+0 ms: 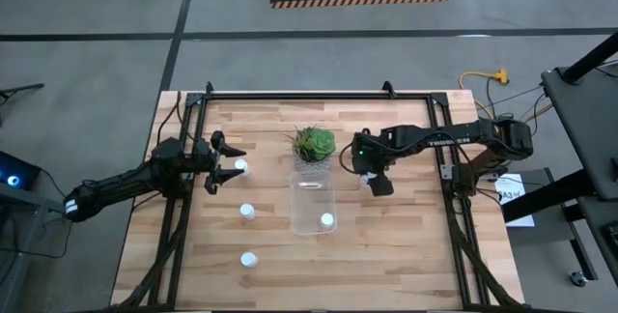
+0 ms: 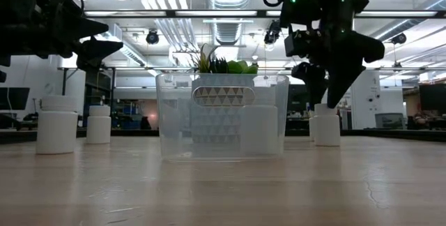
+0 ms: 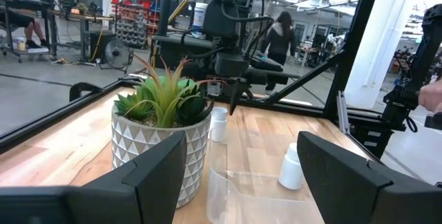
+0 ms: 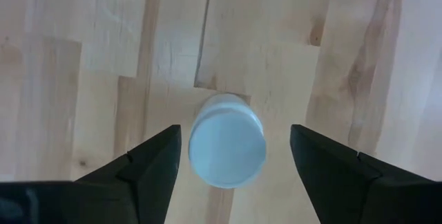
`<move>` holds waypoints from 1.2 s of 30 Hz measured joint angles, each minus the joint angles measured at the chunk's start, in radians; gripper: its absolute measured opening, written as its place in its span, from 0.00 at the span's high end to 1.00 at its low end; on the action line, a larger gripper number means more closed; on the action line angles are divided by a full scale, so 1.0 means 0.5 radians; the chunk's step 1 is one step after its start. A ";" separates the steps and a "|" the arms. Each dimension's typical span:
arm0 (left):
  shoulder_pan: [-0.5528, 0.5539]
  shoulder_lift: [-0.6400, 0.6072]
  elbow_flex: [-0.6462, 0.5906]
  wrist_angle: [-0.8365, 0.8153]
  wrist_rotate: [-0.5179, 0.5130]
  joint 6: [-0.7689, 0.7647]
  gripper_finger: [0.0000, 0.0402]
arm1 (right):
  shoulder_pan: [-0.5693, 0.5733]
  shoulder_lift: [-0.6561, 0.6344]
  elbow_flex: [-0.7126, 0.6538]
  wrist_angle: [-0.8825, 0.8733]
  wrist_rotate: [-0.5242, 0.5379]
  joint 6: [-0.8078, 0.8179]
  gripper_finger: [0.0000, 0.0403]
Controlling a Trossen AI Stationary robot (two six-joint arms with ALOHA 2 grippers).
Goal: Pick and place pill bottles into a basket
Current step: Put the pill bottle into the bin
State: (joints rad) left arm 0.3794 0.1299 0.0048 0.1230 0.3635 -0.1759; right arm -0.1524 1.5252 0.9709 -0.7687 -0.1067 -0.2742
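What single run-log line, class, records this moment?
right gripper: open, above a pill bottle | left gripper: open, near table's left edge | basket: one bottle inside

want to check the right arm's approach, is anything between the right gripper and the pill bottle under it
Nothing visible is in the way. In the right wrist view, the right gripper is open, with the pill bottle centred between its fingers and only bare wood around it. The basket and plant stand off to one side.
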 joint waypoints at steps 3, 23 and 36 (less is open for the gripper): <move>0.000 0.000 0.000 0.001 0.000 0.000 0.36 | 0.002 0.005 -0.019 0.004 0.001 -0.028 0.36; 0.000 0.001 0.000 0.000 0.000 0.001 0.36 | 0.003 0.005 -0.015 0.020 0.006 0.015 0.65; 0.000 0.001 0.000 0.000 0.000 0.000 0.36 | 0.003 0.029 0.586 -0.445 0.007 0.085 0.65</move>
State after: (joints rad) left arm 0.3792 0.1303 0.0048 0.1230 0.3635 -0.1757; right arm -0.1509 1.5397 1.2637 -0.9914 -0.1031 -0.2319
